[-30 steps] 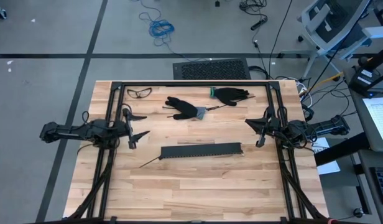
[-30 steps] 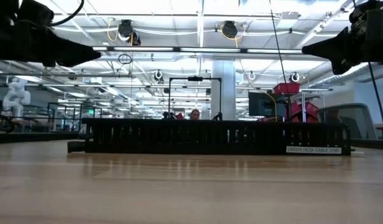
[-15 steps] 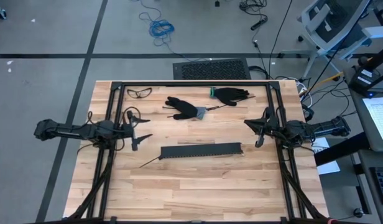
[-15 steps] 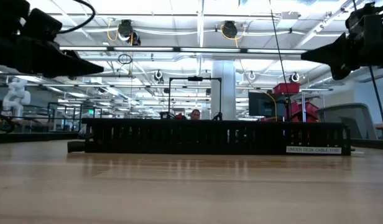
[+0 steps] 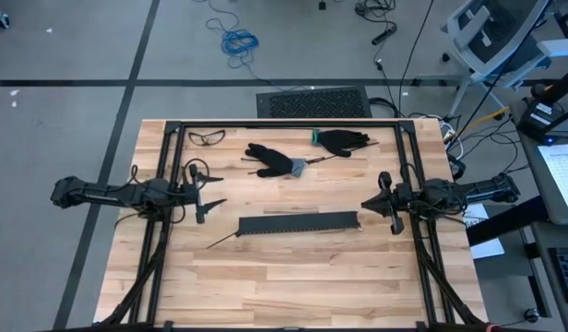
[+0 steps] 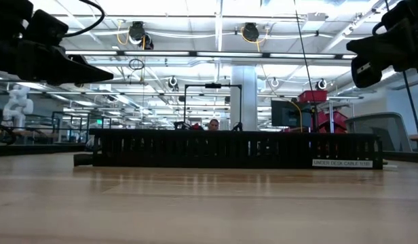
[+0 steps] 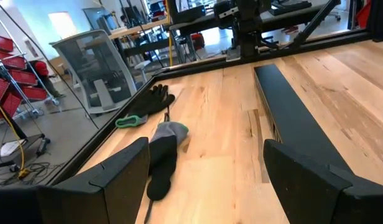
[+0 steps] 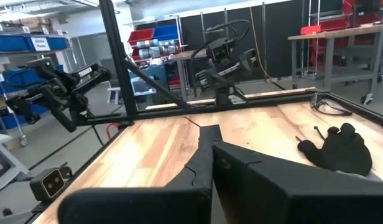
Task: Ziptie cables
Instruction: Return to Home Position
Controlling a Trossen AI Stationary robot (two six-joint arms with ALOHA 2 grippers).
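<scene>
Duct [image 5: 300,223] lies lidded, no cables showing — I'd call the job done. Left gripper [image 5: 213,189] gapes, right gripper [image 5: 365,204] pinched together, empty — both clear of it.

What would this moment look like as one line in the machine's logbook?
black cable duct covered, untouched | left pincer open, empty, to its left | right pincer shut, empty, to its right

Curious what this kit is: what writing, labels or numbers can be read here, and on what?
"UNDER DESK CABLE": white label at the right end of the black cable duct, low view; its last word is too blurred to read.
White tags on the blue bins beyond the table: too small to read.
</scene>
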